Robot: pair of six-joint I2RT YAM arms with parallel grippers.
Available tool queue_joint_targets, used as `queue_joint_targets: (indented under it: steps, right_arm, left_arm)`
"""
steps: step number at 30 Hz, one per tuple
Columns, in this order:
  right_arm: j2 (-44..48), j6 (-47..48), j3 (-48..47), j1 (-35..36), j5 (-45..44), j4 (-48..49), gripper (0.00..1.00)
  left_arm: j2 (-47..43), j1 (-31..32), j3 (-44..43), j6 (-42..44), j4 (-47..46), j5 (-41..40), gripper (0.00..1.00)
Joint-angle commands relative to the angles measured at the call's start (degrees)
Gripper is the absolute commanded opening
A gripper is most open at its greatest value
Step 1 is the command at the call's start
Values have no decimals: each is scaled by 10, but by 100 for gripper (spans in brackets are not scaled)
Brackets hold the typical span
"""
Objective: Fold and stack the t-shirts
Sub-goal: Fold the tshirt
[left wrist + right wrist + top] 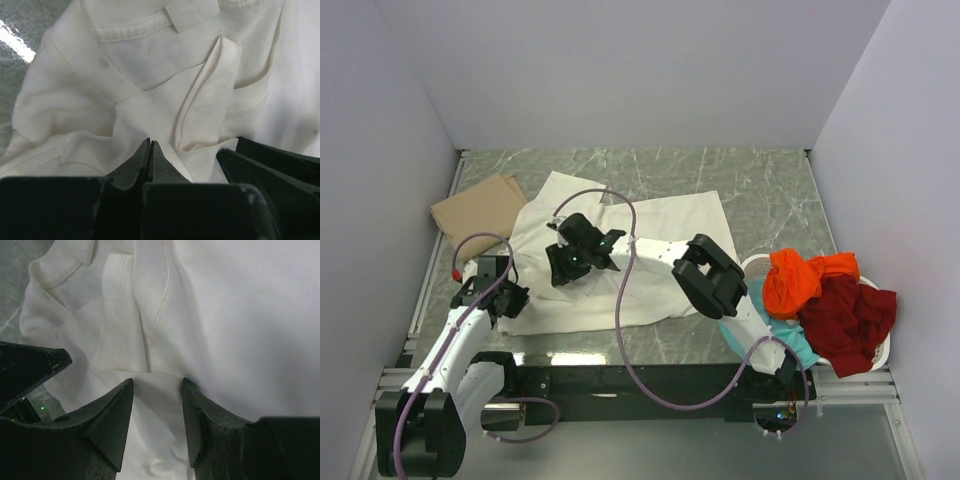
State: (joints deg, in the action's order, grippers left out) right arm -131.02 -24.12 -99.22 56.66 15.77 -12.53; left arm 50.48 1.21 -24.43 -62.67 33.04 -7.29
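Observation:
A large cream-white t-shirt [660, 230] lies spread on the marble table, its left part bunched. My left gripper [508, 295] is at the shirt's left edge. In the left wrist view it [150, 141] is shut, and the cloth [125, 65] puckers toward its tips below the collar and label. My right gripper [565, 262] reaches across the shirt. It [157, 382] is open and pressed onto the shirt [240, 315], with a ridge of cloth between its fingers. A tan t-shirt [480, 210] lies folded at the far left.
A white plastic basket [756, 264] at the right holds orange [805, 278], dark red [850, 315] and teal [790, 342] shirts. Walls close in the table on three sides. The right gripper's fingers [270, 165] show in the left wrist view, close beside the left gripper.

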Motion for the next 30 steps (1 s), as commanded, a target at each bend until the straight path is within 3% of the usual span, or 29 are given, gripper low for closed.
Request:
queue_joint_targets:
  steps: [1, 7, 10, 11, 17, 20, 30]
  right_arm:
    - [-16, 14, -38, 4, -8, 8, 51]
    - [-23, 18, -34, 4, -16, -3, 48]
    - [-4, 14, -12, 4, -28, 6, 35]
    - [6, 12, -8, 4, -31, 7, 26]
    - [58, -4, 27, 4, -47, 26, 4]
    - [97, -15, 59, 4, -52, 47, 0]
    - [165, -27, 121, -1, -122, 59, 0]
  left_arm:
    - [0, -1, 8, -3, -17, 9, 0]
    - [-1, 0, 9, -6, -17, 10, 0]
    - [1, -1, 16, -9, -18, 11, 0]
    - [4, -1, 18, -11, -20, 13, 0]
    - [9, -1, 44, -21, -26, 14, 0]
    - [8, -1, 49, -27, -23, 13, 0]
    - [-15, 0, 42, -54, 9, -4, 0]
